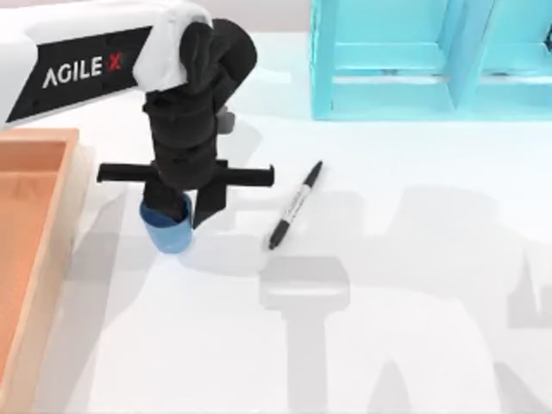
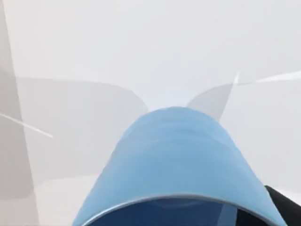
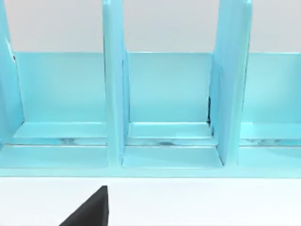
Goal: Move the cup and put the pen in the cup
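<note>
**Inspector:** State the position of the working arm.

**Assessor:** The left gripper (image 1: 178,210) stands over the cup (image 1: 170,229) on the left part of the bench (image 1: 388,345), just right of the wooden tray (image 1: 34,224). One black finger runs down beside the cup's right wall. The arm's body covers the cup's upper part, so I cannot tell whether the jaws are pressed onto it or spread around it.

**Inspector:** Does the wrist camera settle that?

**Assessor:** No. In the left wrist view the cup (image 2: 176,165) sits close under the lens, rim cut off at the frame's edge, with a sliver of black finger at one corner. Contact cannot be confirmed.

**Inspector:** And the pen?

**Assessor:** The pen (image 1: 295,205) lies flat on the bench, right of the cup and apart from it, slanting toward the turquoise shelf unit (image 1: 405,60). It appears untouched.

**Inspector:** Which step is in hand?

**Assessor:** By my judgement, the first: taking hold of the cup to move it. The pen step has not begun.

**Inspector:** What does the next move call for?

**Assessor:** A firm hold on the cup's wall, keeping it upright, then setting it down with its mouth unobstructed.

**Inspector:** The right arm?

**Assessor:** Parked; its wrist view faces the shelf unit (image 3: 164,108), a dark finger (image 3: 91,209) at the edge. Jaw state undeterminable.
</note>
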{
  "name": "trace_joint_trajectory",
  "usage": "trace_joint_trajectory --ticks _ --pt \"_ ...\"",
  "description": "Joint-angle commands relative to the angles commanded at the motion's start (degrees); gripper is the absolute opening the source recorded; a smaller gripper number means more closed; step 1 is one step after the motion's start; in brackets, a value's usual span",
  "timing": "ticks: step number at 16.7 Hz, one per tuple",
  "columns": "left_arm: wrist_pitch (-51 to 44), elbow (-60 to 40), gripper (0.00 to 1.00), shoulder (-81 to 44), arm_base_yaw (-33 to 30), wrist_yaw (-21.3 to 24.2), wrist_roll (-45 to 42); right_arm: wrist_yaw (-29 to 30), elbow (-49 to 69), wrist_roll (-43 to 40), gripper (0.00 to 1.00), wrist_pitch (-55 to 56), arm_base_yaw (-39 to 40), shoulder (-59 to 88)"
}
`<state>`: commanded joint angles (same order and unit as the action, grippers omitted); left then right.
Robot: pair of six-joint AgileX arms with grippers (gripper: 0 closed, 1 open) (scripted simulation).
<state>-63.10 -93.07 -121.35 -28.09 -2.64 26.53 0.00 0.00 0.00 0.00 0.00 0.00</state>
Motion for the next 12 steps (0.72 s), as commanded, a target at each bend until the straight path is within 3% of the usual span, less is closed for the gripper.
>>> trace_joint_trajectory --ticks 12 --pt "0.0 0.0 0.98 0.0 0.0 0.0 0.0 0.0 0.0 0.0 1.0 0.0 0.0 0.0"
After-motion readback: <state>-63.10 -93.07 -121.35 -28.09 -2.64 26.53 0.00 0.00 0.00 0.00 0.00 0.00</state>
